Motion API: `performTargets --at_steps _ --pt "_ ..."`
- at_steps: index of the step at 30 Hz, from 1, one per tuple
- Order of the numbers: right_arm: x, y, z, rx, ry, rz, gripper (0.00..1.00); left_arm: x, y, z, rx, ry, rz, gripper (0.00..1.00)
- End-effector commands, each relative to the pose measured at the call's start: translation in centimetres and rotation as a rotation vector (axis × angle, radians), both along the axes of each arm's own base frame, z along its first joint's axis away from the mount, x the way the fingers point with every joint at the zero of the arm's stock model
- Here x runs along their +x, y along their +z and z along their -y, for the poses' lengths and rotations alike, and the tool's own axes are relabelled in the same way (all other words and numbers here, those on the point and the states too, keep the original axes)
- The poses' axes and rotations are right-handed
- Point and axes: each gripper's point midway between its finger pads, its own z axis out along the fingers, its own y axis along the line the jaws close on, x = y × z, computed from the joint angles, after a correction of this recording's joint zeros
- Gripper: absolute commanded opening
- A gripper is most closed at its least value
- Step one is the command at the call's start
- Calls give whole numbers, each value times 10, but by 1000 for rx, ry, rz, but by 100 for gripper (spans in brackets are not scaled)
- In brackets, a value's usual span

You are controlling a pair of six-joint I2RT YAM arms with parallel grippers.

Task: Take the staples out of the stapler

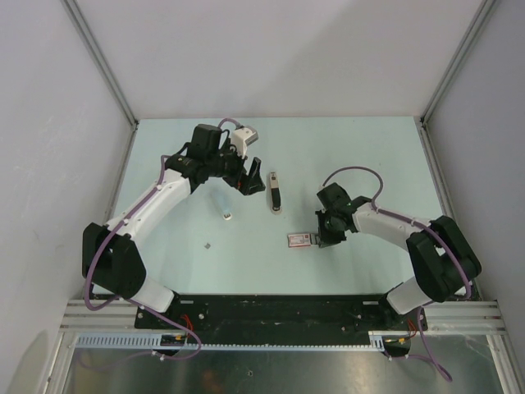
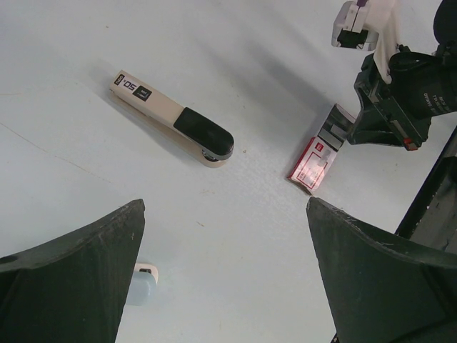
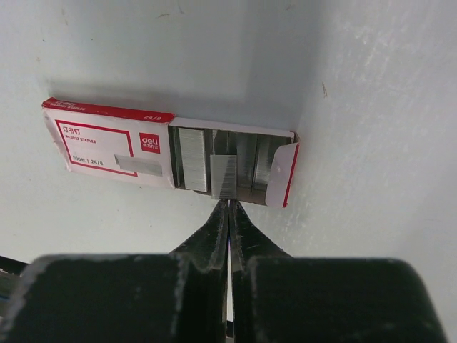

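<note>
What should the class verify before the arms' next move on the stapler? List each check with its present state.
1. The stapler lies unheld, with nothing touching it: ok.
2. The top arm of the stapler is raised to expose the staples: not ok, it is closed.
3. The left gripper is open and ready to grasp: ok.
4. The right gripper is free to help: not ok, it is shut on a staple strip at the open staple box.
5. Staples remain inside the stapler: cannot tell.
</note>
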Motion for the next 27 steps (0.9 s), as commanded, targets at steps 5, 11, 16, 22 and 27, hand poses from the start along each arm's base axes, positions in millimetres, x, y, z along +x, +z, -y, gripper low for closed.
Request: performTargets --at_steps 5,11,16,22,27 --pt "12 3 -8 29 18 29 0 -6 13 3 -6 -64 65 100" --pt "14 9 -10 40 21 39 0 -8 10 4 -6 -69 59 100" --pt "10 28 -12 83 33 55 1 -12 2 8 11 -88 53 99" --pt "20 64 6 168 -41 116 12 -24 -22 20 72 -171 60 99" --pt "32 55 33 135 -149 113 17 -38 -51 32 147 -267 67 100"
